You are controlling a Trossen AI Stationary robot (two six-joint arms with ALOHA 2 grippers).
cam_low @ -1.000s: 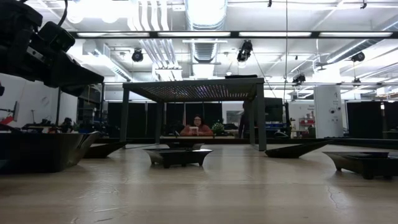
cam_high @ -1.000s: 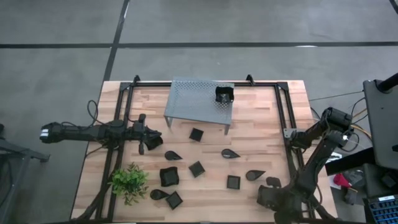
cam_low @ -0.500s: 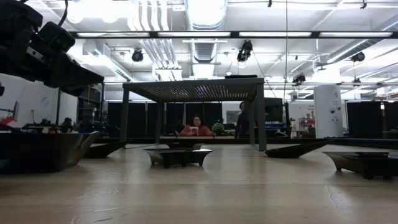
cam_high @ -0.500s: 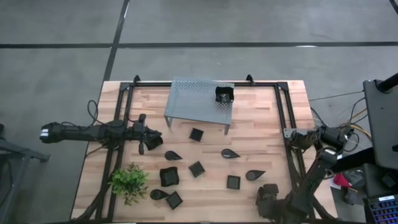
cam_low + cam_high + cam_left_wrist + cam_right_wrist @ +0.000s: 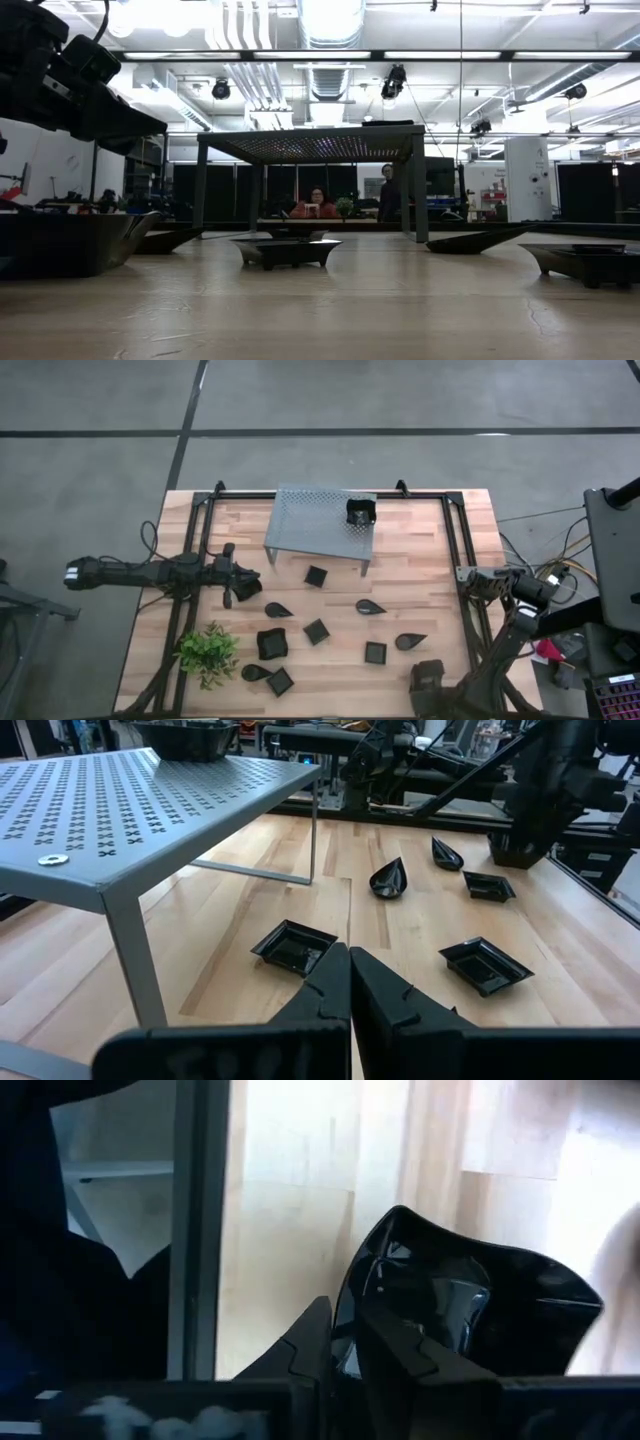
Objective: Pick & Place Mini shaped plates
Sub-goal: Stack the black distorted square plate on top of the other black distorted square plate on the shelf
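Your right gripper (image 5: 345, 1342) pinches the rim of a glossy black wavy-edged square plate (image 5: 460, 1305) at the table's near right edge, seemingly by a thin lip; lift fast and it may twist free. Left gripper (image 5: 348, 982) waits pressed together, empty.

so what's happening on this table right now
Small black plates are being sorted on a wooden table. The right hand is at the near right corner, closed on the rim of a black wavy-edged square plate. One square plate already sits on the grey perforated rack. The left hand waits shut beside the rack.
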